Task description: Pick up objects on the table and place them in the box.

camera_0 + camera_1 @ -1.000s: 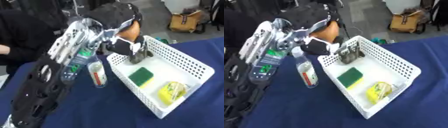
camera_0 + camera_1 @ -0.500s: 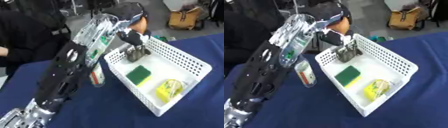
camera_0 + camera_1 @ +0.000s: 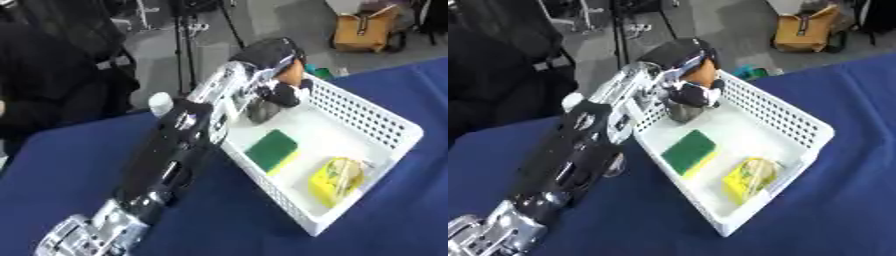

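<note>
Your left hand (image 3: pixel 686 75) is over the far corner of the basket (image 3: pixel 798 120), reaching in from the near left along a long black and silver arm. Its fingers (image 3: pixel 284 95) are curled around an orange thing (image 3: pixel 700 73), which sits in the grip above the basket floor. Just under the hand, inside that far corner, stands a grey-brown object (image 3: pixel 262 111); you cannot tell from these views whether the fingers touch it.

The white basket lies askew on the blue table (image 3: pixel 52 165). On the basket floor, a green sponge (image 3: pixel 689 149) with a yellow edge lies near the middle of the left wall. A yellow packet (image 3: pixel 337 179) lies towards the near corner, well apart from the hand.

Just outside the basket's left wall, a clear bottle (image 3: pixel 160 103) with a white cap stands on the table, mostly hidden behind your forearm; only the cap and a bit of the body show.

Your right hand shows in neither view.
</note>
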Available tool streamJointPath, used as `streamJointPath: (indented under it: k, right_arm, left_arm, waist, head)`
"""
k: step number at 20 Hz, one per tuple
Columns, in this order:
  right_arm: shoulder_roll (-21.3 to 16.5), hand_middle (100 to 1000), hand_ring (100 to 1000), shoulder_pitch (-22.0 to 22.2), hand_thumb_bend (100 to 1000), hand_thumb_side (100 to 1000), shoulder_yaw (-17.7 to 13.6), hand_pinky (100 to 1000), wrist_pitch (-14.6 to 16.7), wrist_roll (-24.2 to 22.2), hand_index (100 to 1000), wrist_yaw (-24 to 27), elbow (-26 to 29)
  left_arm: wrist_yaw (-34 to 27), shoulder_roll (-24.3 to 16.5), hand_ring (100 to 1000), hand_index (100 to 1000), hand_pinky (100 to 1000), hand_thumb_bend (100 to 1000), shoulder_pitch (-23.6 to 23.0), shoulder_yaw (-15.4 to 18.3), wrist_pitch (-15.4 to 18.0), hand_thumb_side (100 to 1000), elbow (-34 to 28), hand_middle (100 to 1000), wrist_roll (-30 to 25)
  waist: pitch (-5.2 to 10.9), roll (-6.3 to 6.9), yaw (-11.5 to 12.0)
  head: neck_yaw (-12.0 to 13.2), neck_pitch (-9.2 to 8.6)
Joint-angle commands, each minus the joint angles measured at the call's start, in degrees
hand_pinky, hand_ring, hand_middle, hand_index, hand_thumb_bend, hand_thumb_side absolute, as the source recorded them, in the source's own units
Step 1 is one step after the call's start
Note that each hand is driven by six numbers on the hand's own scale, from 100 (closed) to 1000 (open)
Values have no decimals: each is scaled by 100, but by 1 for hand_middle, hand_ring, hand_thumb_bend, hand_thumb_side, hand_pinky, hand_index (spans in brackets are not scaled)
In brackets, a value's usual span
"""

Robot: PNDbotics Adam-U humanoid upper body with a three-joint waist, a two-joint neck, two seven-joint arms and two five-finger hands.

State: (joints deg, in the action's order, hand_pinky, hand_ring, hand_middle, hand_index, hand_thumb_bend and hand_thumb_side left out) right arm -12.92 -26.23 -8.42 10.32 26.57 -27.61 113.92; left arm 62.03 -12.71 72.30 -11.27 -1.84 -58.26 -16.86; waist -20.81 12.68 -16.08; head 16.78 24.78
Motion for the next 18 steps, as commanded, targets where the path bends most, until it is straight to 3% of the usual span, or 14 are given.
streamJointPath:
  k: [1,5,6,7,8,9,10,11,12,13,14,18]
  right_arm:
    - [-30,503,525,-102,100,805,33,661,40,-28,674,67,67]
    - [2,503,525,-183,100,806,73,661,74,-64,676,88,67]
    - [10,503,525,-195,100,805,79,660,82,-69,676,97,67]
    - [15,503,525,-204,100,805,83,660,90,-72,676,104,67]
    - [17,503,525,-207,100,805,85,660,93,-74,676,109,67]
    - [19,503,525,-208,100,805,86,660,94,-76,676,114,67]
    - [21,503,525,-209,100,804,86,659,95,-77,676,117,67]
    - [24,503,525,-212,100,804,87,659,97,-79,676,119,67]
    - [27,503,525,-213,100,800,88,659,97,-80,677,121,67]
    - [28,503,525,-213,100,800,91,659,98,-83,677,123,67]
    - [30,503,525,-213,100,802,93,659,98,-86,677,124,67]
    - [31,503,525,-216,100,799,97,658,99,-91,677,132,67]
  left_arm:
    - [-20,-16,539,775,100,100,221,165,174,300,321,644,431]
    - [22,63,606,840,100,100,306,268,330,307,728,702,629]
    - [42,68,668,889,181,100,312,288,360,418,798,741,644]
    - [71,66,668,889,181,100,315,306,377,418,853,741,651]
    - [98,65,774,928,390,100,317,319,393,525,898,795,646]
    - [117,63,774,928,390,100,320,332,411,525,937,795,618]
    - [110,70,907,959,743,100,319,352,432,704,966,876,584]
    - [24,83,907,959,743,100,315,387,470,704,998,876,525]
    - [-75,87,982,1000,915,100,316,407,510,868,1018,943,464]
    - [-176,86,982,1000,915,100,320,409,566,868,1030,943,384]
    - [-262,81,1000,1000,1000,100,324,407,615,996,1029,1000,313]
    - [-533,62,1000,1000,1000,100,331,382,899,1000,969,1000,89]
  waist:
    - [85,-50,-29]
    - [24,7,-176]
    - [21,14,-198]
    - [21,19,-215]
    - [21,23,-225]
    - [23,25,-232]
    - [24,26,-234]
    - [26,26,-236]
    - [28,26,-237]
    - [30,26,-238]
    - [32,25,-239]
    - [36,18,-247]
  head:
    - [72,-88]
    - [193,-183]
    - [209,-187]
    - [220,-184]
    - [225,-179]
    - [228,-172]
    - [231,-162]
    - [231,-150]
    - [226,-144]
    - [218,-138]
    - [216,-134]
    - [221,-126]
